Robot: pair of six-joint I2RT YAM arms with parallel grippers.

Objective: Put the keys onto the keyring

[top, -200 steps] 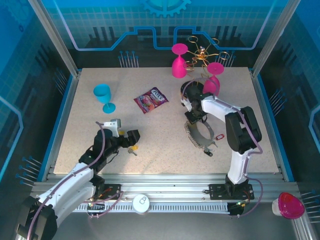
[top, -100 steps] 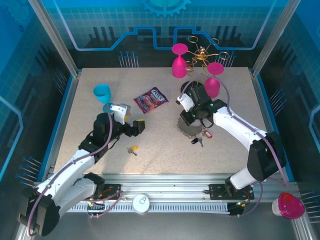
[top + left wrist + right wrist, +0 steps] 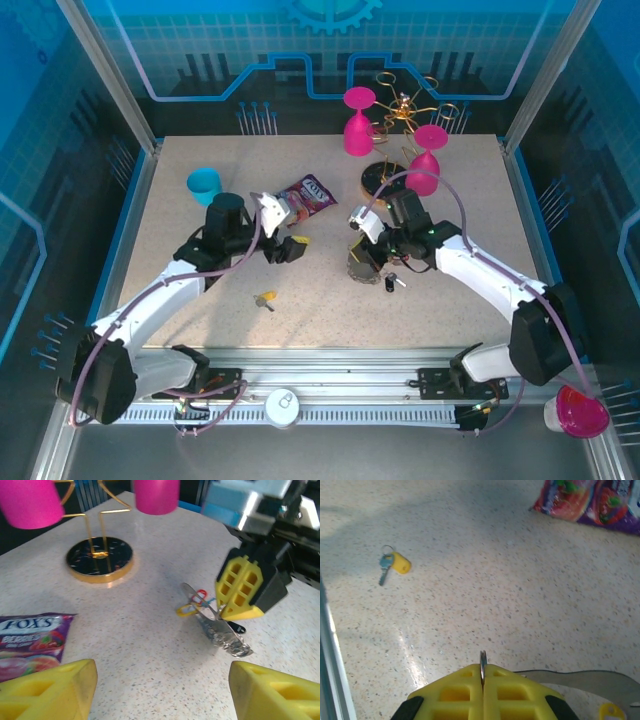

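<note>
keyring at table centre, tilted and seemingly raised off the surface, pinched at its upper edge by right gripper, pads pressed together on the thin hoop; beaded chain hangs from its lower side

Bunched at the ring: red key, yellow key, black key. They look already on it, but I cannot tell which are truly threaded

loose key, yellow head, lies flat on the table at 8 o'clock from the ring, well apart, nothing touching it

left gripper at 9 o'clock from the ring, jaws spread wide, nothing between them, pointed toward the ring; the loose key sits at 7 o'clock from it

snack packet at 11 o'clock from the ring, rack base at 12

Judgement: partly done. Ring is gripped and presented, and some keys seem on. Left to do: grab the loose key, bring it over and thread it onto the hoop
</note>
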